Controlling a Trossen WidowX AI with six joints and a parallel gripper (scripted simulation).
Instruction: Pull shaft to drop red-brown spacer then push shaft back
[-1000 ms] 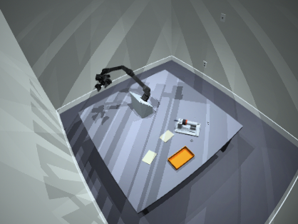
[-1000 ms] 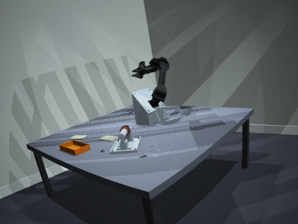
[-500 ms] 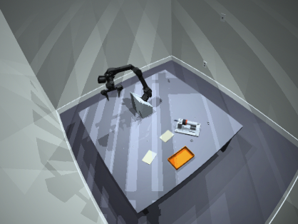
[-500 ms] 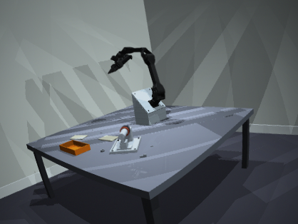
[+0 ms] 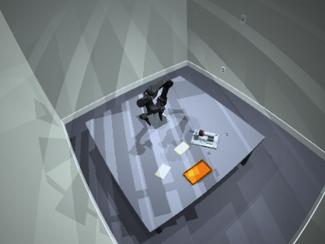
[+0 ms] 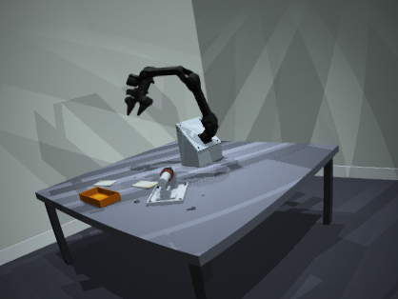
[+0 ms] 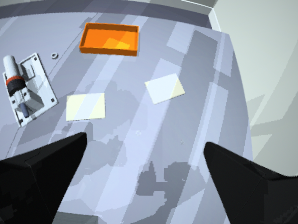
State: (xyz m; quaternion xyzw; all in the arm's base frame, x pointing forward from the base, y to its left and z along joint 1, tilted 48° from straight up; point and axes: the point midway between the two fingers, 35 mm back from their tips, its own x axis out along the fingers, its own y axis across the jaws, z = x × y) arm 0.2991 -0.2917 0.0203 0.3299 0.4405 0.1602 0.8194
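Note:
A small white assembly stands on a base plate (image 5: 212, 144) (image 6: 180, 197) (image 7: 46, 93). A red-brown ring (image 5: 202, 133) (image 7: 13, 79) sits around its raised round part, beside a black section (image 7: 16, 85). A pale cylinder (image 6: 165, 179) (image 7: 9, 65) adjoins the ring. A thin blue-grey rod end (image 7: 26, 111) shows at the assembly's near end in the wrist view. The views are too small to tell the separate spacers and the housing block's edges. My gripper (image 5: 155, 122) (image 6: 133, 114) (image 7: 147, 143) is open and empty, high above the table and well to the side of the assembly.
An orange tray (image 5: 202, 171) (image 6: 104, 202) (image 7: 109, 51) lies beyond two pale cards, one (image 5: 181, 148) (image 6: 144, 184) (image 7: 86, 106) nearer the assembly, the other (image 5: 163, 171) (image 6: 105, 183) (image 7: 165, 88) farther off. Small loose parts lie near the base plate, one a ring (image 7: 54, 55).

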